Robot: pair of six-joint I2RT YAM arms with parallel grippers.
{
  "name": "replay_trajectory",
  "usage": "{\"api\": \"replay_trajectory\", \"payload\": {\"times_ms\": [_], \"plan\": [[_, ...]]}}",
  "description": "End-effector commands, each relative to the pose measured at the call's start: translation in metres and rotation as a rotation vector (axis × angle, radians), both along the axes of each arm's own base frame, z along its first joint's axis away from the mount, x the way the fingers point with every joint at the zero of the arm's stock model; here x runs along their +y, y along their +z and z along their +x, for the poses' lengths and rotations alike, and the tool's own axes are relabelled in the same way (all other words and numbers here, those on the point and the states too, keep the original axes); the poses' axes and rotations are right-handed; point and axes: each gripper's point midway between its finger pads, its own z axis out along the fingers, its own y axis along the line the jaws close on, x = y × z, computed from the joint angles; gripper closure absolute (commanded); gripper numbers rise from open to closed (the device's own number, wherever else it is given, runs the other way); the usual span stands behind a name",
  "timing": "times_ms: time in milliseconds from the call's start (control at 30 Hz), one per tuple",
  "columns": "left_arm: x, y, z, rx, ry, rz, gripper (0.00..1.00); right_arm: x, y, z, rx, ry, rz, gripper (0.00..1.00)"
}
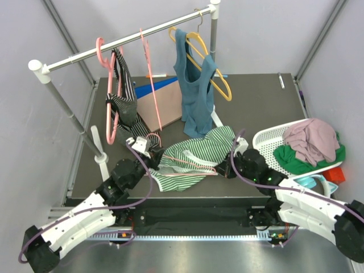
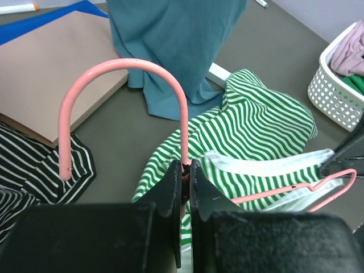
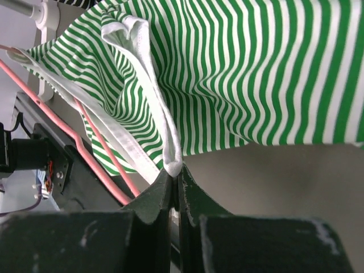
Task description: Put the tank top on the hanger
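Note:
The green-and-white striped tank top (image 1: pixel 196 152) lies crumpled on the dark table between my two arms. The thin pink hanger (image 1: pixel 190 165) lies on and partly inside it. In the left wrist view my left gripper (image 2: pixel 186 165) is shut on the stem of the hanger (image 2: pixel 122 63), just below its curved hook, with the tank top (image 2: pixel 259 128) beyond. In the right wrist view my right gripper (image 3: pixel 175 172) is shut on a fold of the white trim (image 3: pixel 162 122) of the tank top (image 3: pixel 261 74), and the hanger's wire (image 3: pixel 91 162) runs past on the left.
A rail (image 1: pixel 125 41) at the back carries a teal top (image 1: pixel 194 91) on a yellow hanger (image 1: pixel 219 85), a black-and-white striped garment (image 1: pixel 124 96) and other pink hangers (image 1: pixel 149 74). A white basket (image 1: pixel 272 142) of clothes stands right. A brown board (image 1: pixel 165 105) lies behind.

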Motion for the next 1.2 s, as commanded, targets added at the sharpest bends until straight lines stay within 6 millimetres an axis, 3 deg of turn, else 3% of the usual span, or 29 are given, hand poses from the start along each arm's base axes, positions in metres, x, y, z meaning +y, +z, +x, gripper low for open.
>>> {"api": "replay_trajectory", "payload": {"times_ms": [0, 333, 600, 967, 1167], "plan": [[0.014, 0.009, 0.006, -0.046, 0.074, -0.013, 1.0, -0.02, -0.002, -0.004, 0.01, -0.048, -0.061, 1.0], [0.018, 0.011, 0.004, -0.061, 0.084, -0.031, 1.0, -0.036, 0.023, -0.005, -0.014, -0.098, -0.086, 1.0], [0.015, 0.01, 0.001, -0.065, 0.06, -0.036, 1.0, -0.035, 0.047, 0.004, -0.031, -0.114, -0.087, 1.0], [0.014, 0.011, -0.001, -0.071, 0.046, -0.046, 1.0, -0.037, 0.055, 0.02, -0.049, -0.129, -0.146, 1.0], [0.014, 0.009, 0.0, -0.068, 0.05, -0.046, 1.0, -0.026, 0.066, 0.02, -0.052, -0.098, -0.091, 1.0]]}}
